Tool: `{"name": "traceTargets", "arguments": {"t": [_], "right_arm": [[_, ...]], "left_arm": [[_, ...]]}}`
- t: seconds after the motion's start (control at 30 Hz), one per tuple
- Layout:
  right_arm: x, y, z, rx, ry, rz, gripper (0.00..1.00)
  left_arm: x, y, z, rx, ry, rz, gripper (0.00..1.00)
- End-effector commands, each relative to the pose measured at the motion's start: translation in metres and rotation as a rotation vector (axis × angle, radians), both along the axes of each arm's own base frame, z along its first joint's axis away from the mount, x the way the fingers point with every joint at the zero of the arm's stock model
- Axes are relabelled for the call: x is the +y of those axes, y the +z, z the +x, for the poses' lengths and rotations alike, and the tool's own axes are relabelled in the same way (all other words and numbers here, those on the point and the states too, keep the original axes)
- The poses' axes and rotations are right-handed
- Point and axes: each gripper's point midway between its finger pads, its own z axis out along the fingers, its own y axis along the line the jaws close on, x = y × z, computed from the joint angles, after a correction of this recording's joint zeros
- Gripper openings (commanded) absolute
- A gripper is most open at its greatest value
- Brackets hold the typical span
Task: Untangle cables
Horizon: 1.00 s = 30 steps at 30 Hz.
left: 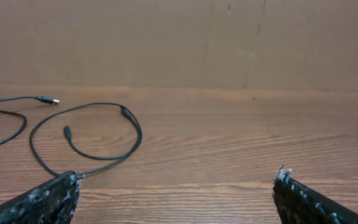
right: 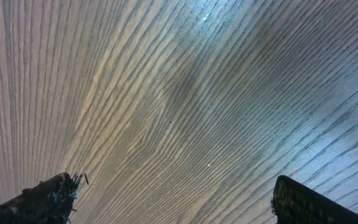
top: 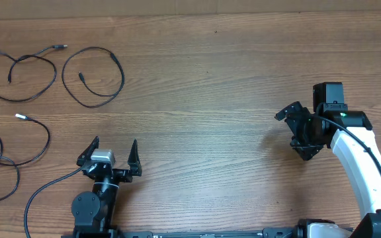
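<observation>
Left pincer and right pincer both gape fully wide, gripping nothing. At the far left of the brown wood-grain bench lie three thin black cables, each apart from the others: a silver-tipped cable nearest the front, a crossed-loop cable behind it, and a rounder loop cable just right. The left arm's thicker black lead curls beside the silver-tipped one. The left pincer stands near the cables, with the right pincer well apart.

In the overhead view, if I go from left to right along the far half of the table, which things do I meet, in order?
self-crossing cable at the left edge → single-loop cable → a long stretch of bare wood → right gripper, jaws open and empty
</observation>
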Motion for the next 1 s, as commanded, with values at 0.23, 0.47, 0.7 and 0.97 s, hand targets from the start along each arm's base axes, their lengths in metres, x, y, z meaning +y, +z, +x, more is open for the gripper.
{"name": "traceTargets", "arguments": {"t": [0.23, 0.47, 0.7, 0.97], "right_arm": [[-0.007, -0.002, -0.010, -0.001, 0.175, -0.092, 1.00], [-0.008, 0.012, -0.013, -0.039, 0.170, -0.107, 1.00], [-0.015, 0.034, -0.020, -0.103, 0.173, -0.159, 1.00], [-0.015, 0.068, -0.027, -0.235, 0.161, -0.179, 1.00]], "left_arm": [[-0.003, -0.001, 0.000, -0.004, -0.015, 0.014, 1.00], [-0.003, -0.001, 0.000, -0.004, -0.015, 0.014, 1.00], [-0.003, -0.001, 0.000, -0.005, -0.015, 0.014, 1.00], [-0.003, -0.001, 0.000, -0.004, -0.015, 0.014, 1.00]]}}
